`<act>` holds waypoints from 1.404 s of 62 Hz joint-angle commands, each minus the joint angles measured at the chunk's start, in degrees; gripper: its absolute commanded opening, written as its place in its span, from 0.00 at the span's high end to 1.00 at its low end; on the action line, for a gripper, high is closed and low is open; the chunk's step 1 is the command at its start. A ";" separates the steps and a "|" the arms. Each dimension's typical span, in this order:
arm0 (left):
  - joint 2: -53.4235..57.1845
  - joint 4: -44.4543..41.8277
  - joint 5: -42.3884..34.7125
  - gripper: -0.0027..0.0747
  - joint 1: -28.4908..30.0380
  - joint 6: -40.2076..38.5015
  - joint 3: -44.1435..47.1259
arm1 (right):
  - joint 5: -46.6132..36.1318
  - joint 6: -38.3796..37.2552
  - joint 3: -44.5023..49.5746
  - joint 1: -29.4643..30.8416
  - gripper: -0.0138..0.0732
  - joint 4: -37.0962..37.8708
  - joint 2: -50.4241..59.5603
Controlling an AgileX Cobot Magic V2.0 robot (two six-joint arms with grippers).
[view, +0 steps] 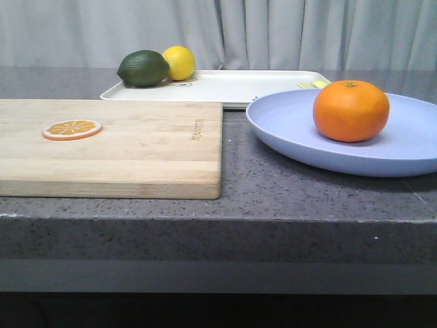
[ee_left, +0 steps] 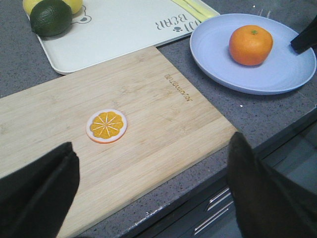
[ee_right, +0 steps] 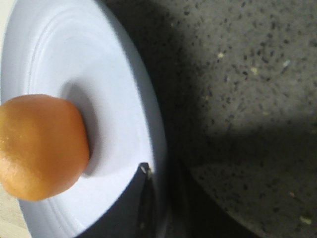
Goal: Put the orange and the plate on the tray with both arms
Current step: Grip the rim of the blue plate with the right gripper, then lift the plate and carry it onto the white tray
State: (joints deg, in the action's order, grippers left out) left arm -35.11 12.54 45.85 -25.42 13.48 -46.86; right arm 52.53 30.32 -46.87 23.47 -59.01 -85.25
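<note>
The orange (view: 351, 110) sits inside the plate (view: 287, 126) at the right of the front view, and the plate rests on the tabletop (view: 273, 198), not yet on the tray (view: 232, 85), which lies behind it in the upper middle of the frame. So I judge that the step in hand is the grasp of the plate at its rim.

In the right wrist view the right gripper (ee_right: 148, 208) is at the plate's edge, low in the frame: one dark finger lies over the inner side of the rim, and a dark shape stands just outside it. The jaws seem to straddle the rim, but I cannot tell if they are already clenched on it.

The left gripper (ee_left: 148, 193) hangs over the cutting board (ee_left: 148, 119) with its jaws released and wide apart (nothing is between them); the orange slice (ee_left: 106, 126) lies beyond it.

The next move, in my judgement, calls for a firm hold on the rim and a level lift, because the orange can roll.

The front view shows no gripper at all. Only the left wrist view shows the dark tip of the right arm at the plate's far side, in the upper right corner. The avocado (view: 143, 68) and lemon (view: 179, 61) take a corner of the tray.
</note>
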 commanded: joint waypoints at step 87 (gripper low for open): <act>-0.46 0.73 -5.17 0.21 0.11 0.05 -1.42 | 1.04 -24.16 -27.57 -14.49 0.92 12.48 -4.46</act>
State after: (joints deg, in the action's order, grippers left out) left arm -35.11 12.54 45.09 -25.42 13.48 -46.86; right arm 52.95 9.18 -68.44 10.33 -44.02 -89.44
